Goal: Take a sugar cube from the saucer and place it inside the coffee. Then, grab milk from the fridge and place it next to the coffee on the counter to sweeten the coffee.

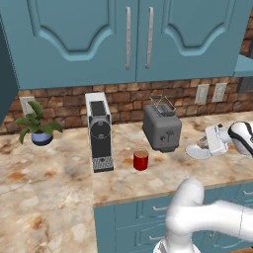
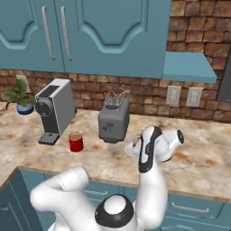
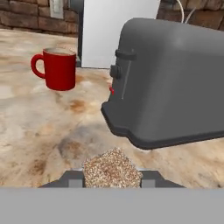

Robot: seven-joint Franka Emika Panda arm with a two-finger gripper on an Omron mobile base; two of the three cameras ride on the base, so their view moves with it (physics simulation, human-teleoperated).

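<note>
A speckled brown sugar cube (image 3: 113, 168) sits between my gripper's (image 3: 113, 178) two dark fingertips, and the jaws are shut on it. From the left base view the gripper (image 1: 206, 144) hangs over the white saucer (image 1: 196, 153) at the right of the counter (image 1: 49, 183). The saucer (image 2: 131, 149) also peeks out left of my forearm. The coffee, a red cup (image 1: 141, 160) (image 2: 76, 142) (image 3: 59, 68), stands between the coffee machine and the toaster, well to the left of the gripper. The milk and the fridge are out of view.
A grey toaster (image 1: 162, 127) (image 3: 170, 83) stands close between the gripper and the cup. The black-and-white coffee machine (image 1: 100, 132) (image 2: 56, 110) is left of the cup. A potted plant (image 1: 38, 127) sits far left. Teal wall cabinets (image 1: 128, 34) hang overhead.
</note>
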